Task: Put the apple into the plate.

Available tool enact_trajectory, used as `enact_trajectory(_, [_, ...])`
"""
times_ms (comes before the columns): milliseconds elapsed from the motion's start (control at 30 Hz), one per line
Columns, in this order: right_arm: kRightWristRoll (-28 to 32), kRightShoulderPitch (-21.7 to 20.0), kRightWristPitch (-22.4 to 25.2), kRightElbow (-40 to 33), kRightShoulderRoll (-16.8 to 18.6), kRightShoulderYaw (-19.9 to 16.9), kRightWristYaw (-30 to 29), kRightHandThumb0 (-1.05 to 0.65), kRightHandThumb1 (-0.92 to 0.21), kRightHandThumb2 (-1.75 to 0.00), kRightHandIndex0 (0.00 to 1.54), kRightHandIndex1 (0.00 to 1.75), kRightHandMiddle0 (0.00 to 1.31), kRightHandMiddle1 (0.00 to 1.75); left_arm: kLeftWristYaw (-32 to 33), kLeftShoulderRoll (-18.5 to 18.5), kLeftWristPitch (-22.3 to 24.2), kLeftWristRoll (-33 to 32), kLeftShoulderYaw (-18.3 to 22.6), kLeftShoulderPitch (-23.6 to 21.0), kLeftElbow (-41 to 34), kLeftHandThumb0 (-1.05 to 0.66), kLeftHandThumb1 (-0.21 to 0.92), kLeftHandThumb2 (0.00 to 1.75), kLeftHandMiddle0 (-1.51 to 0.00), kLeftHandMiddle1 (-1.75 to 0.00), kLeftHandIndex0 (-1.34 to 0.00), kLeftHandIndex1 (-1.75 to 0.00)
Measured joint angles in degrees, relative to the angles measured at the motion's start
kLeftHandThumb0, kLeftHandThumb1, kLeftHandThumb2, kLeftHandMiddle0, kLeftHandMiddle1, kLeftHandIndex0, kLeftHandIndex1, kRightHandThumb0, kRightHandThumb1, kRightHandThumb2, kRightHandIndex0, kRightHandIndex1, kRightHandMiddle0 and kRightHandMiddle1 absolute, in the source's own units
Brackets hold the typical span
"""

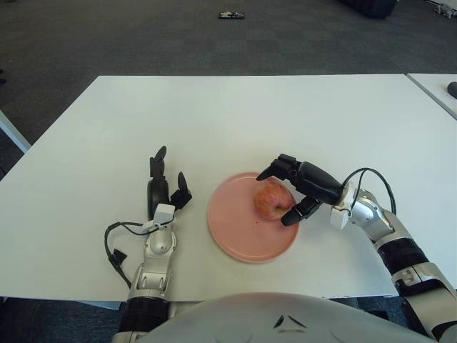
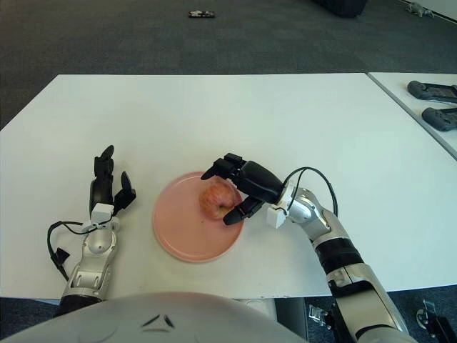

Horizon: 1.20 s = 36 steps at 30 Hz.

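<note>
Left eye view shows the left hand [image 1: 161, 189] near the left side of the white table [image 1: 235, 114], just to the left of the plate, its fingers spread and pointing away from the robot, holding nothing. A black cable [image 1: 114, 243] loops beside its wrist. To the right of it, the pink plate [image 1: 235, 229] sits on the table close to the front edge. The apple [image 1: 273, 200] lies on the plate, in its right half, toward the far rim. The right hand [image 1: 289, 191] reaches in from the right over that side of the plate; its fingers [image 1: 275, 170] arch over the top of the apple and the thumb hangs at the fruit's right side, spread apart rather than clamped, with a small gap visible around the apple. In the right eye view, two dark objects [image 2: 432, 103] lie on a neighbouring table at the far right.
</note>
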Motion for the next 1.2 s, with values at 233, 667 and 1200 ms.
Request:
enact_trajectory(233, [0.1,-0.3,0.4,0.0,0.0,0.5,0.0,-0.89,-0.92,-0.51,0.11,0.96,0.00,1.02,0.0,0.0,0.6,-0.1,0.0,0.0,0.0,-0.83,0.92,0.97,-0.23,-0.12,0.00,-0.61])
enact_trajectory(667, [0.3,-0.6,0.6,0.4,0.0,0.8,0.0,-0.86,-0.92,-0.48,0.13,0.97,0.00,1.14,0.0,0.0,0.9,-0.1,0.0,0.0,0.0,-0.83,0.92,0.97,-0.22,-0.12,0.00,-0.59])
enact_trajectory(1200, [4.9,-3.2,2.6,3.1,0.4,0.5,0.4,-0.86,-0.92,-0.41,0.09,0.91,0.00,1.03,0.0,0.1,0.8,-0.3,0.1,-0.8,0.1,-0.84,0.92,0.96,-0.23,-0.12,0.00,-0.59])
